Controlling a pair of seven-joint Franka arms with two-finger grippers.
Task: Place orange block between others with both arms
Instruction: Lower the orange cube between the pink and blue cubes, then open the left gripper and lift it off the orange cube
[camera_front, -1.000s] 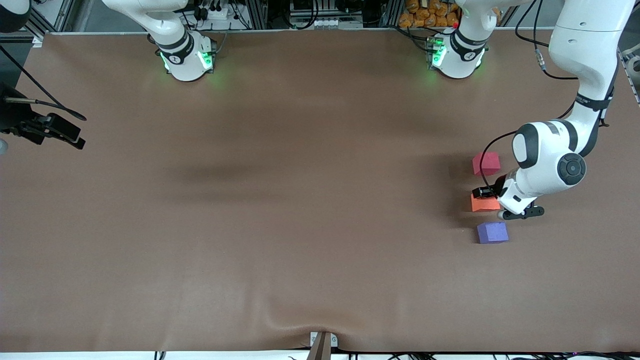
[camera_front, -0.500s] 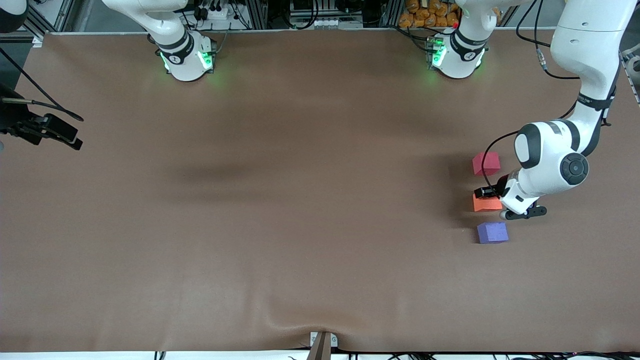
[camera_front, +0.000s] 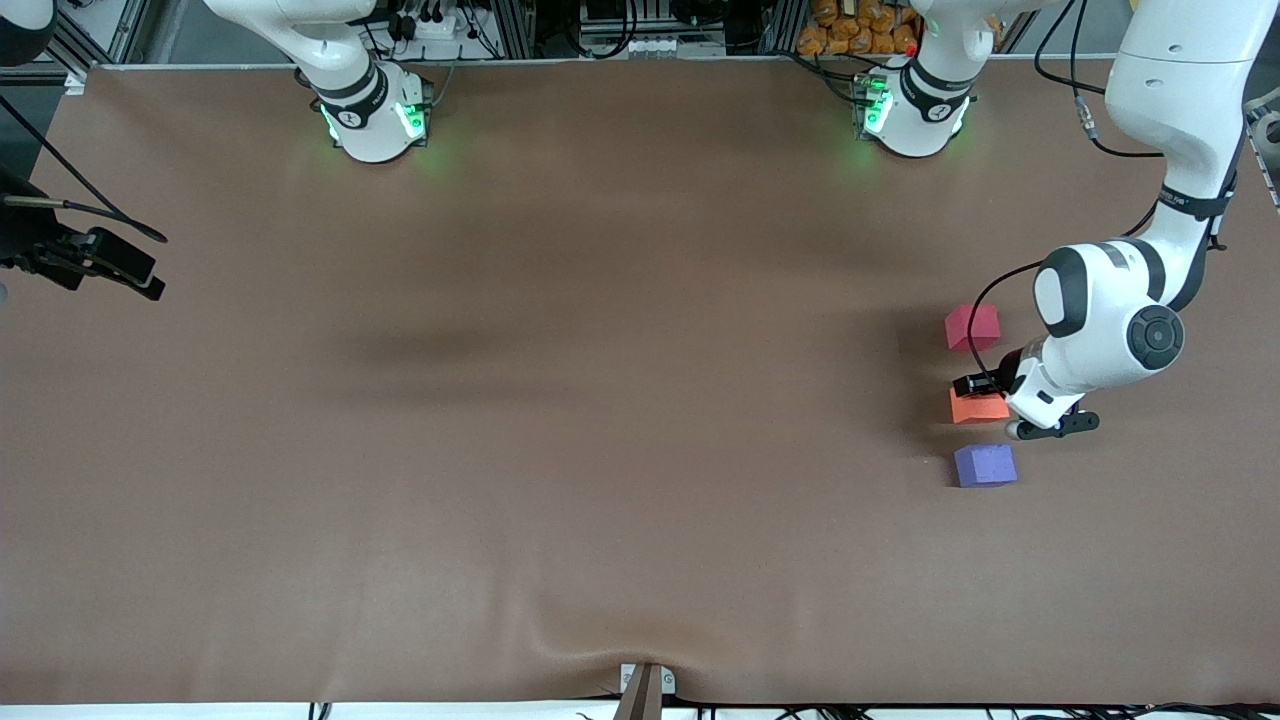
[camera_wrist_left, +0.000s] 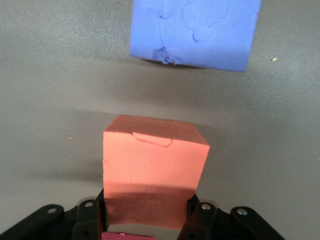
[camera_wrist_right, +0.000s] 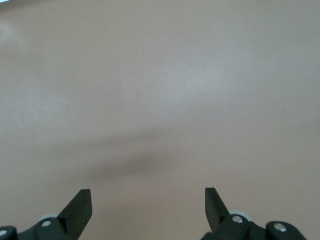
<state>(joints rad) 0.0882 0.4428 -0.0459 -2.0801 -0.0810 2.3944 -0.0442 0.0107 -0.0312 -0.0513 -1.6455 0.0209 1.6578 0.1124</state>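
The orange block sits at the right of the front frame, a little below mid-height. In your front view it lines up in a column between the red-pink block above it and the purple block below it, apart from both.

Scanning left to right: at the far left edge, mid-upper frame, you see the right gripper over bare brown table, well apart from the blocks. That arm waits. Its wrist view shows the fingers spread wide with nothing between them.

At the right, the left gripper is down at the orange block. Your left wrist view shows its jaws clamped on both sides of the block, with the purple block just ahead at the top of that frame.
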